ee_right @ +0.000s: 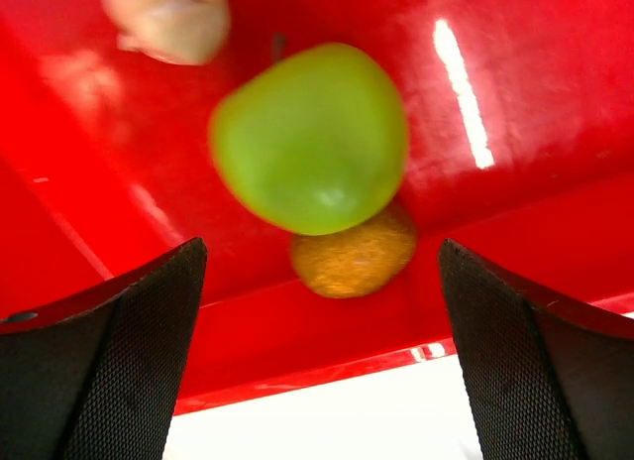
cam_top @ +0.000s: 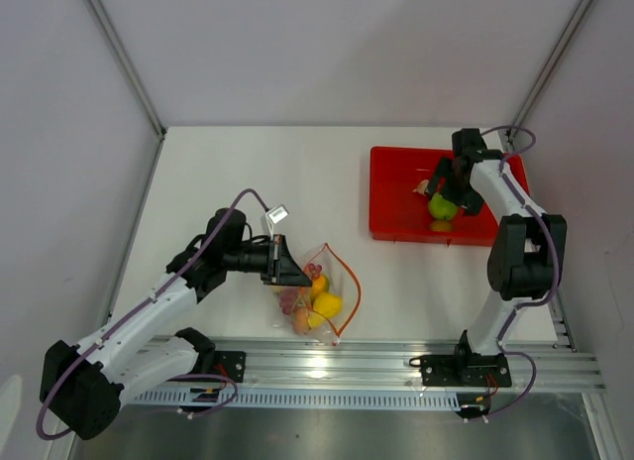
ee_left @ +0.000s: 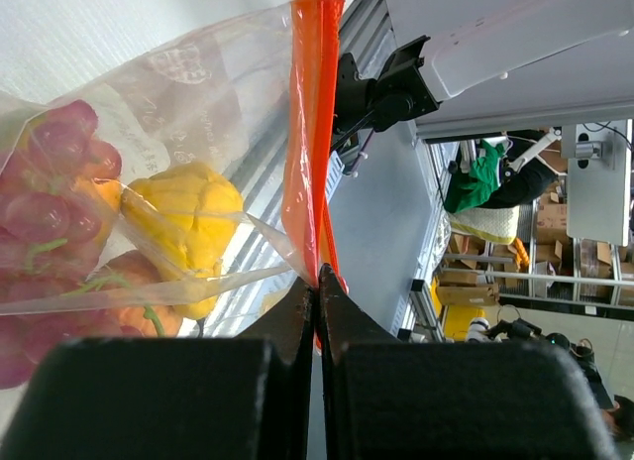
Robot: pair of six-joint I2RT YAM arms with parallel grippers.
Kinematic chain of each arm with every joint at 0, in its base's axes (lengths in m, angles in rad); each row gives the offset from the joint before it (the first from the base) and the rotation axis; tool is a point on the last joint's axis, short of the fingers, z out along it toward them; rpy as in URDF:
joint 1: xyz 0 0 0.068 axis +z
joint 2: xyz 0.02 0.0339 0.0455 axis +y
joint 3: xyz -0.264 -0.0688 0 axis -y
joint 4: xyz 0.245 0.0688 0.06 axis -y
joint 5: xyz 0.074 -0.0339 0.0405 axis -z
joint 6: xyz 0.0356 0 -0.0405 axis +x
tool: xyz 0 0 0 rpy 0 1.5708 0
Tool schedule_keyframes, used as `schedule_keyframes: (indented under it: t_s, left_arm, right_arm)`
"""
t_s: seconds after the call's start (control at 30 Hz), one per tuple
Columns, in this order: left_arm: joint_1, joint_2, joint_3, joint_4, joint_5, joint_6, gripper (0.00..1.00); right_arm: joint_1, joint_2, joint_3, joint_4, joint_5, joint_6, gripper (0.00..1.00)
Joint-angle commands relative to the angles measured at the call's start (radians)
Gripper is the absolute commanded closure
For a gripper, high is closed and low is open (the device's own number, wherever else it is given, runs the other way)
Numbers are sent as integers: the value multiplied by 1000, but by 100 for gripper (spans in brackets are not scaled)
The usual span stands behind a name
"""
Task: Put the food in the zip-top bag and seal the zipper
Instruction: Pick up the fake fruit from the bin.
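Apple [ee_right: 307,143] and kiwi [ee_right: 354,257], one each, lay under the spread right end effector [ee_right: 319,250]; left end effector [ee_left: 317,291] pinched the zipper [ee_left: 309,133].

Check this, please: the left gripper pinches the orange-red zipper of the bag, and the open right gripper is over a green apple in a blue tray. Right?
The tray is red, not blue; the right wrist view shows it. The rest holds: the left gripper pinches the orange-red zipper of the bag, and the open right gripper is over the green apple.
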Motion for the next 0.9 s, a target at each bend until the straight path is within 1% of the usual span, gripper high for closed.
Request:
schedule_keyframes:
  t_s: [0.0,0.13,0.2,0.23,0.53,0.73,0.87]
  left_arm:
    - [-7,1,-11,30,32,27,100]
    - [-7,-2,-12,42,30,16,100]
    - [-7,-5,-9,42,30,13,99]
    - [-7,-12,-8,30,30,18,99]
    - [-7,-16,-14,11,13,24,99]
    - [-7,-14,-8,8,12,24,100]
    - [-7,-12,-9,7,10,23,99]
  right_arm:
    - [0,31,37,-65,79,-15,1]
    - [2,77,20,-60,119,-29,1]
    - [2,96,14,-48,116,-30,1]
    - [2,137,15,-37,115,-29,1]
    - [2,217,3,-8,86,-27,2]
    - [17,232,-23,24,78,-25,7]
    - [20,217,-60,56,67,-27,14]
